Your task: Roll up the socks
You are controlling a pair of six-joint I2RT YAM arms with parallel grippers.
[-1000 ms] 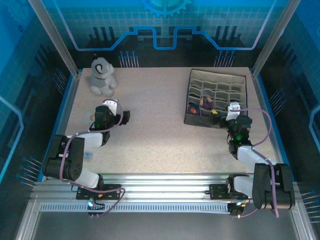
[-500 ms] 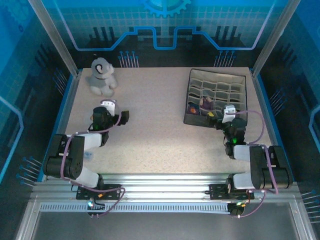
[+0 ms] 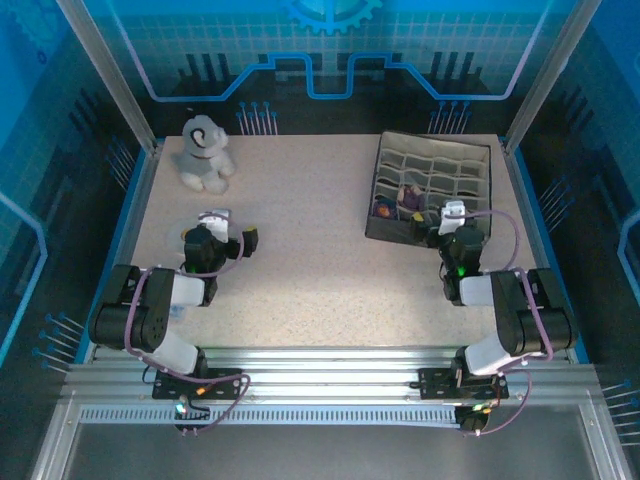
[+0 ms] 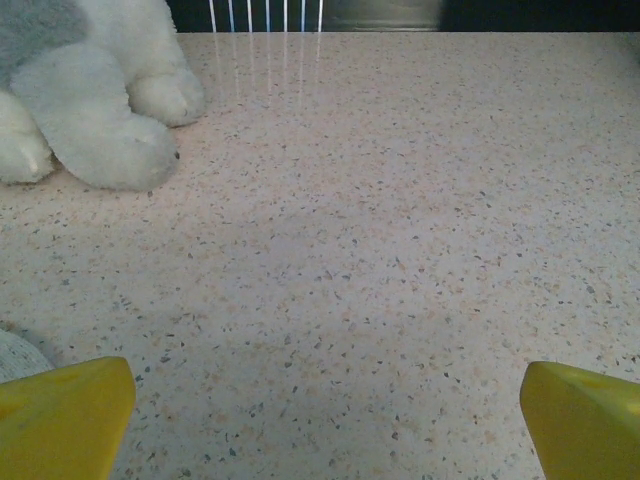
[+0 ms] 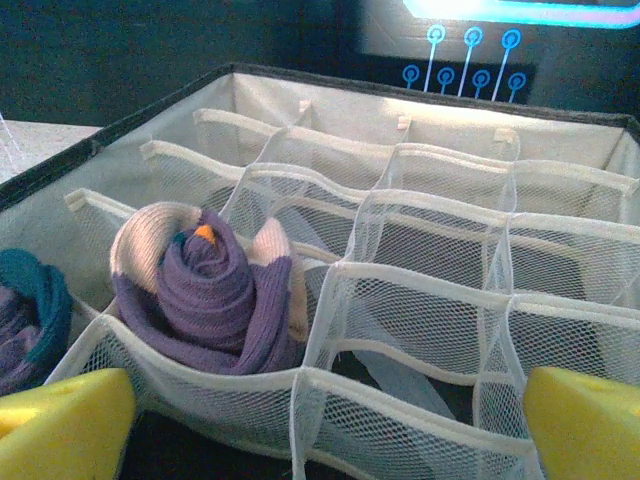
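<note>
The teal sock (image 5: 28, 300) is cut off by the left edge of the right wrist view, so just a teal band over purple knit can be seen. It cannot be told how tightly it is wound. Beside it, in the next cell to the right, the tan sock (image 5: 205, 290) sits rolled into a coil, with a spot of orange at its centre. Its bottom edge is veiled by the mesh divider in front. Both socks lie in the near-left part of the box (image 5: 300, 90), whose right end runs out of the picture. The right hand (image 5: 322, 425) is released. Its yellow fingertips (image 5: 60, 420) are clipped at the bottom corners, set wide apart with nothing between them, just short of the box's near wall. From above, the socks shrink to small purple and orange blots, and their exact cells are hard to make out. That view does give the whole box, standing at the far right of the surface (image 3: 320, 250). In the left wrist view the toy (image 4: 90, 110) is cropped at the top left, down to its white paws. A pale grey curved edge at the lower left is too cut off to identify. The left hand (image 4: 325, 420) is also released, holding nothing above bare speckled surface, its tips showing as yellow corners. The top view shows the toy whole at the far left, well apart from the box.
</note>
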